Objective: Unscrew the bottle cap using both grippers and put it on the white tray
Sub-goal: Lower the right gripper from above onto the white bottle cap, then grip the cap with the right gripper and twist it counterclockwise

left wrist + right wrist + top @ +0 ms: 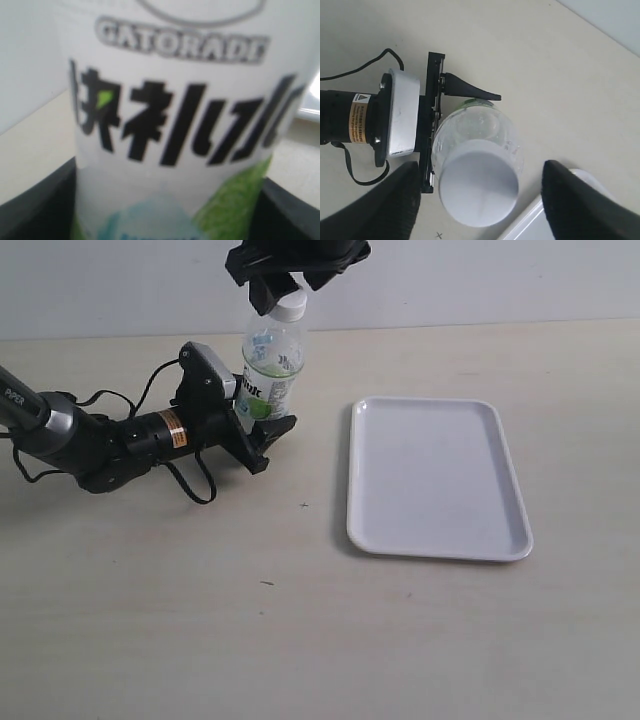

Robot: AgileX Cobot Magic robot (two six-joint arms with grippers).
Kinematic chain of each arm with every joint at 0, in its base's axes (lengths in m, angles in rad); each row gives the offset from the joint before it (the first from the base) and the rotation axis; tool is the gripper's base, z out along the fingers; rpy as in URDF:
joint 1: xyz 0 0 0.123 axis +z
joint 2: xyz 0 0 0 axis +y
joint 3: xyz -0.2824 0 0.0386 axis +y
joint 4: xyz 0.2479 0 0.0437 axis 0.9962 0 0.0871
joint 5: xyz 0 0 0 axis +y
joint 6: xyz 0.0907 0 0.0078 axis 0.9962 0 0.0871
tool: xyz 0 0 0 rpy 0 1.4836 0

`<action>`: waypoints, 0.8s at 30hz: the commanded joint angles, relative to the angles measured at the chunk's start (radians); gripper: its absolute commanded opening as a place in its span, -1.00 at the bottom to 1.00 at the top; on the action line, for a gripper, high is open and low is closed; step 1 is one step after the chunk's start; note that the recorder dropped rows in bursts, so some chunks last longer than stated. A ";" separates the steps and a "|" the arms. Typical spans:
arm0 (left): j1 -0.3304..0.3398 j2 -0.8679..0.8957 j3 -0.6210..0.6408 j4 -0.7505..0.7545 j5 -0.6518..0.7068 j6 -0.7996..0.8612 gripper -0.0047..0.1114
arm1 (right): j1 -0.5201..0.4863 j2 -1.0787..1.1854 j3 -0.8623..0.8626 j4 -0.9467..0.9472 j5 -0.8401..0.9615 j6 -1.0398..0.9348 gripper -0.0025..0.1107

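From the exterior view, the bottle stands upright on the desk, long axis vertical, with the bottle cap on its neck and pointing straight up. My left claw lies low along the desk and is clamped round the bottle's lower part, so the base is hidden behind its black fingers. My right claw hangs over the cap, cut off by the top edge of the picture. From here I cannot tell whether its fingers touch the cap. The white tray lies flat to the right of the bottle, well apart from it.

In the left wrist view the bottle's label fills nearly everything, blurred, with dark lettering and a green patch low down. My left claw's dark fingers show only at the lower corners, one on each side of the bottle, pressed up against it.

In the right wrist view I look straight down on the cap's round white top. My right claw's fingers stand wide apart, one on either side of the cap, with a gap between them and it. They hold nothing. One finger of the left claw shows beside the bottle's shoulder, and the other is hidden. A corner of the tray shows near the cap.
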State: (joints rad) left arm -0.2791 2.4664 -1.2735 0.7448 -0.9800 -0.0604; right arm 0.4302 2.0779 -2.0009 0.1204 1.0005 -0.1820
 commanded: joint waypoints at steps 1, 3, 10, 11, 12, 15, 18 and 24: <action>0.000 -0.004 0.007 0.012 0.036 0.005 -0.92 | 0.000 -0.005 -0.010 -0.007 0.018 0.003 0.18; 0.000 -0.004 0.007 0.012 0.036 0.005 -0.92 | 0.000 -0.005 -0.010 -0.007 0.030 0.003 0.18; 0.000 -0.004 0.007 0.012 0.036 0.005 -0.92 | 0.000 -0.005 -0.010 -0.008 0.032 0.003 0.14; 0.000 -0.004 0.007 0.012 0.036 0.005 -0.92 | 0.000 -0.005 -0.010 -0.008 0.032 0.003 0.13; 0.000 -0.004 0.007 0.012 0.036 0.005 -0.92 | 0.000 -0.005 -0.010 -0.008 0.032 0.003 0.13; 0.000 -0.004 0.007 0.010 0.036 0.008 -0.92 | 0.000 -0.005 -0.010 -0.008 0.032 0.003 0.13; 0.000 -0.004 0.007 0.008 0.036 0.009 -0.92 | 0.000 -0.005 -0.010 -0.012 0.032 0.003 0.13; 0.000 -0.004 0.007 0.006 0.036 0.017 -0.92 | 0.000 -0.005 -0.010 -0.018 0.032 0.003 0.05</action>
State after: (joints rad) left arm -0.2791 2.4664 -1.2735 0.7448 -0.9800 -0.0586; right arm 0.4302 2.0779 -2.0009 0.1105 1.0347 -0.1820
